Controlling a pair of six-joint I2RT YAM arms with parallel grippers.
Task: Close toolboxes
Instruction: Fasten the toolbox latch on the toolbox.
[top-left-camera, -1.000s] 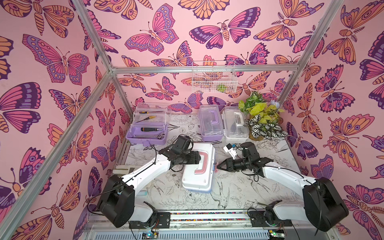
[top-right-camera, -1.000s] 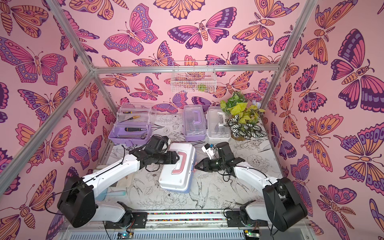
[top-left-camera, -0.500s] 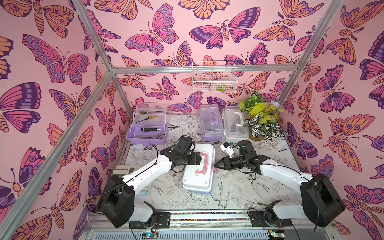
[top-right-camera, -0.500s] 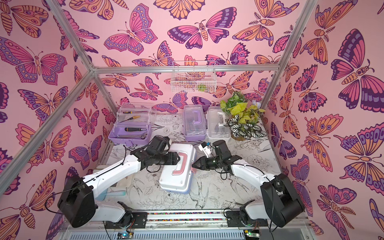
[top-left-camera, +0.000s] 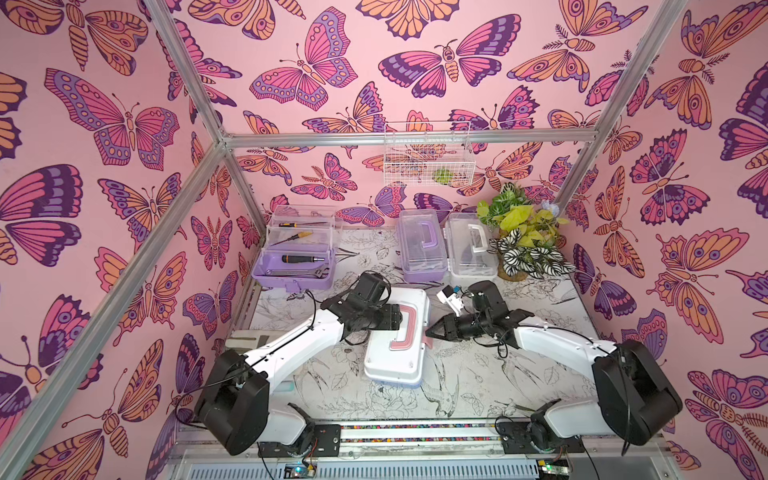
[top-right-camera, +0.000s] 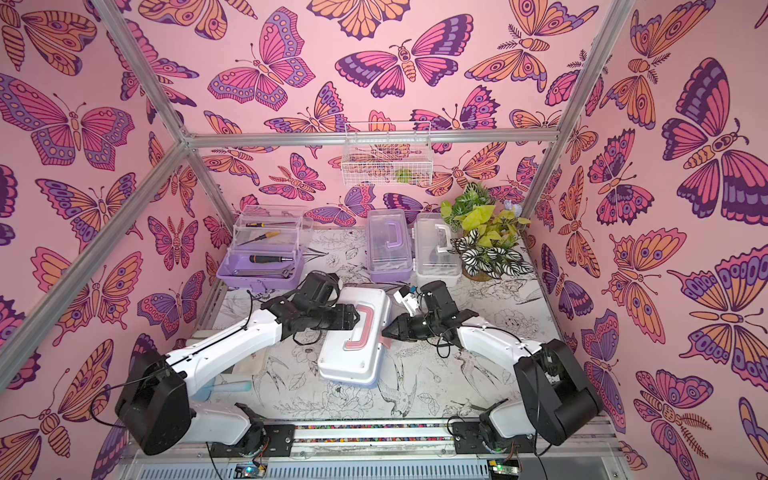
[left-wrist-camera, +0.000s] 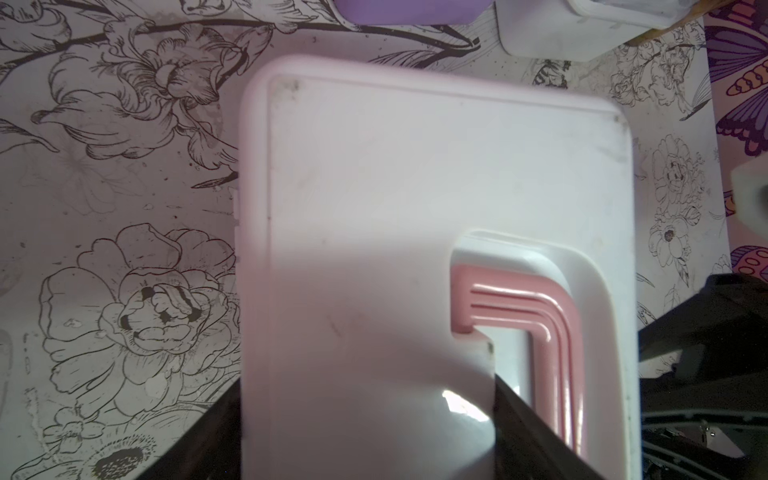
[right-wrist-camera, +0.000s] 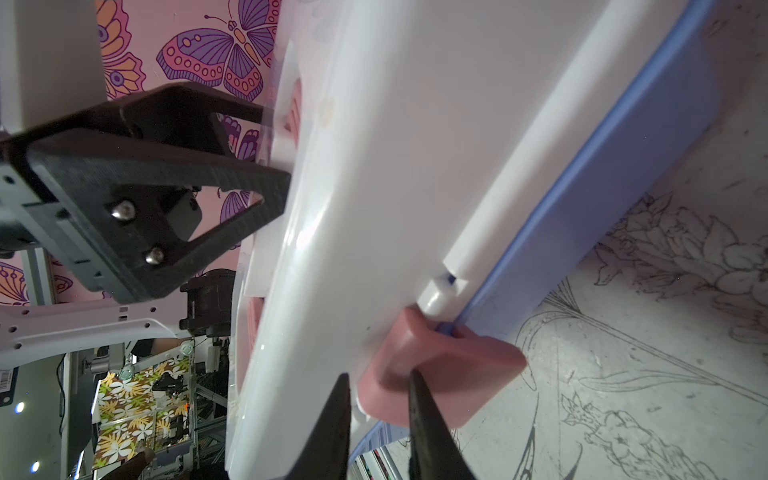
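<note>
My right gripper (right-wrist-camera: 378, 376) is pinched nearly closed on the pink latch (right-wrist-camera: 449, 365) at the side of the blue toolbox (top-left-camera: 395, 357), whose white lid (left-wrist-camera: 374, 208) is down. My left gripper (top-left-camera: 398, 318) is spread wide, with its tips against that lid by the handle (top-left-camera: 405, 328). Further back, the closed lilac toolbox (top-left-camera: 422, 245) and the white toolbox (top-left-camera: 469, 245) stand side by side. Off to their left sits the open lilac toolbox (top-left-camera: 297, 270).

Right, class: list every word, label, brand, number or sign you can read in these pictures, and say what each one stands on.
No text can be read anywhere.
A barred sticker at the edge of the right wrist view: too small to read.
The circuit boards on the front rail: any markings too small to read.
The white lid and the pink latch: no print shows.
</note>
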